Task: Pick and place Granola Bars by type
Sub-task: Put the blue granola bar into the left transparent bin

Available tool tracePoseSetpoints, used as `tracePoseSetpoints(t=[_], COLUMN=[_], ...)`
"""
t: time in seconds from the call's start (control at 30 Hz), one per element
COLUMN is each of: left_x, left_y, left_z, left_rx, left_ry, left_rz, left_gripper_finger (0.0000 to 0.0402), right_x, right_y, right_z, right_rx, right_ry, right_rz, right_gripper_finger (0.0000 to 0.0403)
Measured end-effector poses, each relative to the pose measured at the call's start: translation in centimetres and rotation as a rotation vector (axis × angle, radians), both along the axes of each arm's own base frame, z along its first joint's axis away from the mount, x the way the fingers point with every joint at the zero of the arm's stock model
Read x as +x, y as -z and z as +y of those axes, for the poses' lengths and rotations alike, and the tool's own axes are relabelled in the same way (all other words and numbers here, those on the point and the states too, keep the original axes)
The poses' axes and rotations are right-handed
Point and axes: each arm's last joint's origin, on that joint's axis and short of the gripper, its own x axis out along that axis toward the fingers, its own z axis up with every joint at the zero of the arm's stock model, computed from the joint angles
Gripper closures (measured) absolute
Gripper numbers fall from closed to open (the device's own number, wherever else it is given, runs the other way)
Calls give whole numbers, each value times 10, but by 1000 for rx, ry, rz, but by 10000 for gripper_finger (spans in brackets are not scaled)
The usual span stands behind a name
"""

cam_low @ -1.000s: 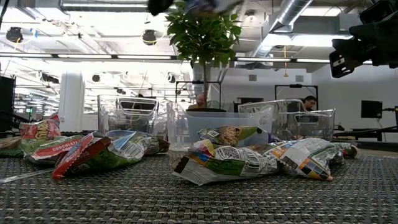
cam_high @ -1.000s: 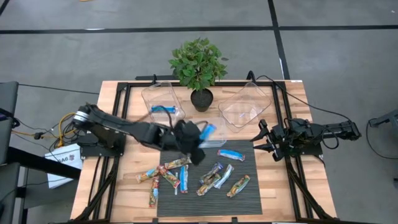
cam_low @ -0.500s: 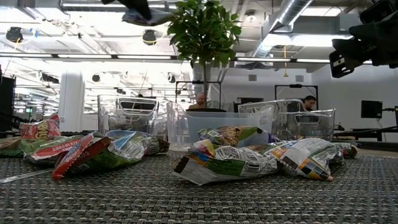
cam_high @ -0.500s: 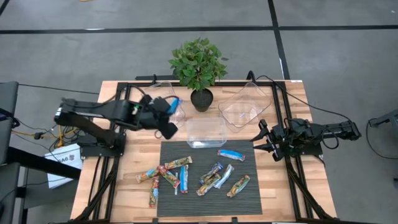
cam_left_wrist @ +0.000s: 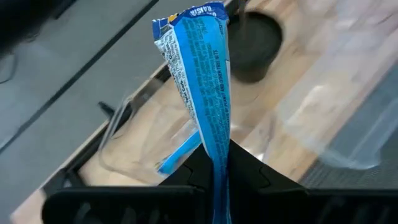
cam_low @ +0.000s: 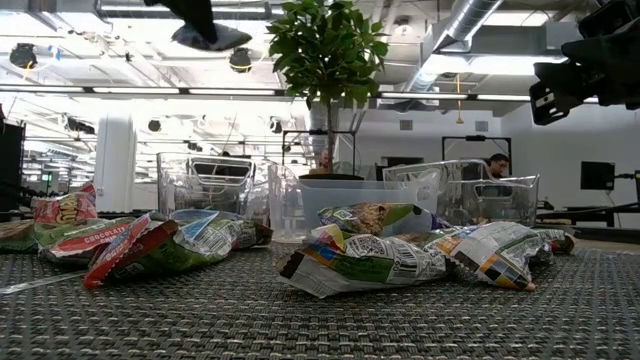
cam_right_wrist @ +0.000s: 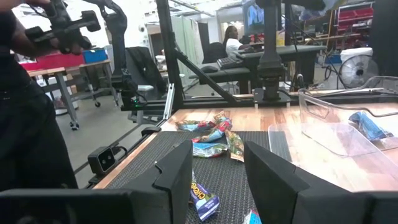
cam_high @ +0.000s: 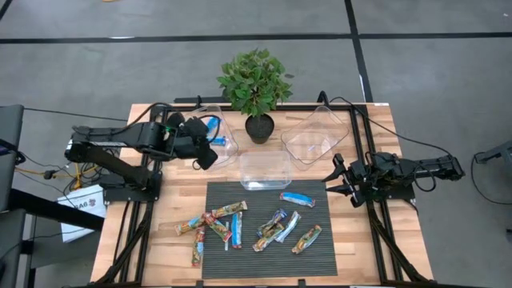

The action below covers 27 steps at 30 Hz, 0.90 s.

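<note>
My left gripper (cam_high: 205,134) is shut on a blue granola bar (cam_left_wrist: 200,81) and hovers over the far-left clear tub (cam_high: 210,128). A second blue bar (cam_high: 225,142) lies on that tub's floor. On the dark mat lie the other bars: a red-orange-yellow cluster (cam_high: 210,224), blue bars (cam_high: 297,198) and green-gold ones (cam_high: 276,226). The low view shows the left gripper (cam_low: 200,22) high above these bars (cam_low: 360,262). My right gripper (cam_high: 337,181) waits open at the mat's right edge, touching nothing. My left gripper pinches the blue bar between its two fingers (cam_left_wrist: 242,171) at one end of the wrapper (cam_left_wrist: 219,155). The rest of the bar sticks out past the fingertips to its free end (cam_left_wrist: 193,15). It is lifted clear, above the far-left tub.
A middle clear tub (cam_high: 266,170) and a right clear tub (cam_high: 314,134) stand at the mat's far side. A potted plant (cam_high: 256,84) sits between the far tubs. Black frame rails run along both table sides. A person (cam_right_wrist: 25,99) stands beyond the table.
My left gripper has carried the blue bar from above the mat's far edge toward the table's left and far edge, and now stands over the far-left tub. It has stayed shut on the bar. The right arm has kept still.
</note>
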Motion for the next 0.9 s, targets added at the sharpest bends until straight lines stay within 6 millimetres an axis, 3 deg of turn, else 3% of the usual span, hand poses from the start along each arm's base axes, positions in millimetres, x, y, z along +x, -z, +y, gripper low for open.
tracePoseSetpoints(t=[0.4, 0.73, 0.9], left_x=[-3, 2, 1], left_y=[61, 111, 121], left_z=[40, 73, 79], left_rx=[24, 34, 45], left_ry=[-101, -100, -89], left_rz=[240, 239, 250], left_gripper_finger=[383, 383, 383], right_x=[0, 0, 0], right_y=[0, 0, 0], right_z=[0, 0, 0], right_rx=[0, 0, 0], right_ry=[0, 0, 0], right_rz=[0, 0, 0], right_gripper_finger=[265, 266, 264])
